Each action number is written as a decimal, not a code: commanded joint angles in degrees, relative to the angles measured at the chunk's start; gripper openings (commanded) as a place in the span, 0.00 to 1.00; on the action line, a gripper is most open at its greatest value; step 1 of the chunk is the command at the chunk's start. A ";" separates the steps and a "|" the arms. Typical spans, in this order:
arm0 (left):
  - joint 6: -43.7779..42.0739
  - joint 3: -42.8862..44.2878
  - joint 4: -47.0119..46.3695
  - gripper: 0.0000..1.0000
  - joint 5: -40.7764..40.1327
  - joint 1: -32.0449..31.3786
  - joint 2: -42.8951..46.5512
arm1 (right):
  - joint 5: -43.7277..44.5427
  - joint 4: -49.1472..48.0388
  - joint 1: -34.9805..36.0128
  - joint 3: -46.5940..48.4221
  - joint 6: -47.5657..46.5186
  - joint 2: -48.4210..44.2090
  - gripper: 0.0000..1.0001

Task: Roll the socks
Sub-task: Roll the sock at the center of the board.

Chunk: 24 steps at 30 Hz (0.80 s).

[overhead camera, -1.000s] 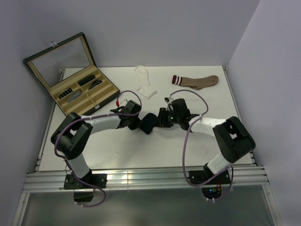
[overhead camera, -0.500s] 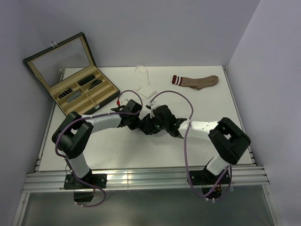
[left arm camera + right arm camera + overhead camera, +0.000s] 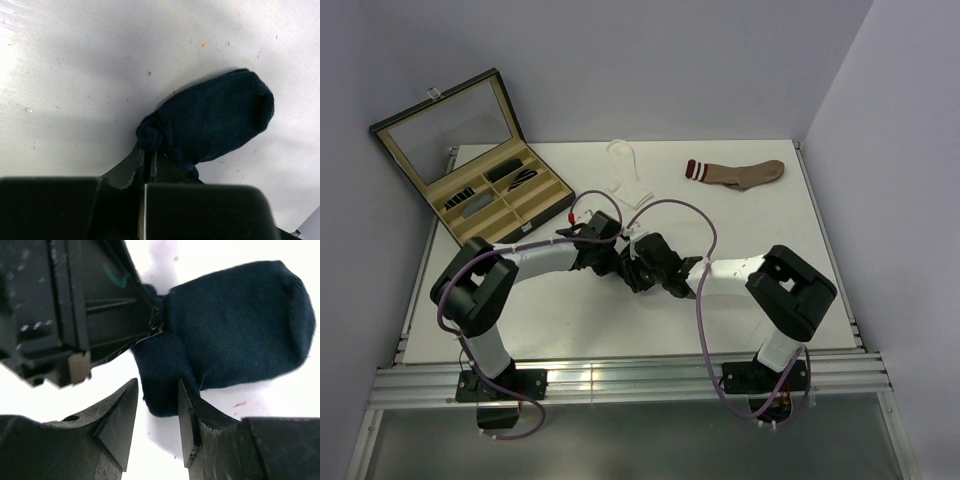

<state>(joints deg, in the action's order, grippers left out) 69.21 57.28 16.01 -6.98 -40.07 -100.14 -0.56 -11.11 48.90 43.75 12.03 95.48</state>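
A navy blue sock (image 3: pixel 220 115) lies on the white table, partly folded, with a small rolled lump at one end. My left gripper (image 3: pixel 149 149) is shut on that rolled end. My right gripper (image 3: pixel 158 385) is open, and a lower flap of the same sock (image 3: pixel 240 325) hangs between its fingers, touching the right finger (image 3: pixel 187 405). From above, the two grippers (image 3: pixel 613 260) (image 3: pixel 640 268) meet at mid-table and hide most of the navy sock. A white sock (image 3: pixel 628 180) lies flat at the back, and a brown sock (image 3: pixel 738 173) with striped cuff lies to its right.
An open display case (image 3: pixel 470 160) with lined compartments and small dark items stands at the back left. The left gripper's body (image 3: pixel 75 315) sits close above the right fingers. Purple cables loop over both arms.
My right arm has swung left over the navy sock, up against the left gripper. The left gripper kept its hold and barely moved.
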 commanded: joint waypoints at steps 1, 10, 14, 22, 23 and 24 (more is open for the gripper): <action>-1.01 2.40 1.13 0.00 -0.49 -0.53 -0.32 | 5.74 3.11 1.02 3.09 -1.22 2.51 0.45; -1.01 3.28 1.92 0.01 -0.75 -0.53 0.03 | 8.55 13.57 1.81 8.72 -0.43 10.33 0.30; -0.83 3.28 1.83 0.04 -1.01 -0.53 0.03 | 5.06 15.94 1.72 10.04 -0.43 11.22 0.02; -0.57 0.74 1.04 0.31 -3.56 -0.44 3.19 | -18.40 19.38 -3.02 12.33 4.66 9.55 0.00; -0.57 0.12 0.78 0.39 -3.91 -0.36 4.06 | -20.78 19.29 -4.07 12.50 5.36 9.63 0.00; -0.57 -0.14 0.60 0.40 -3.92 -0.35 4.42 | -25.59 18.94 -5.91 12.50 6.68 9.64 0.00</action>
<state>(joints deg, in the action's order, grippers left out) 69.38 57.71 17.19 -10.41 -38.28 -99.79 -10.74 1.87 45.78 55.57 16.03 102.61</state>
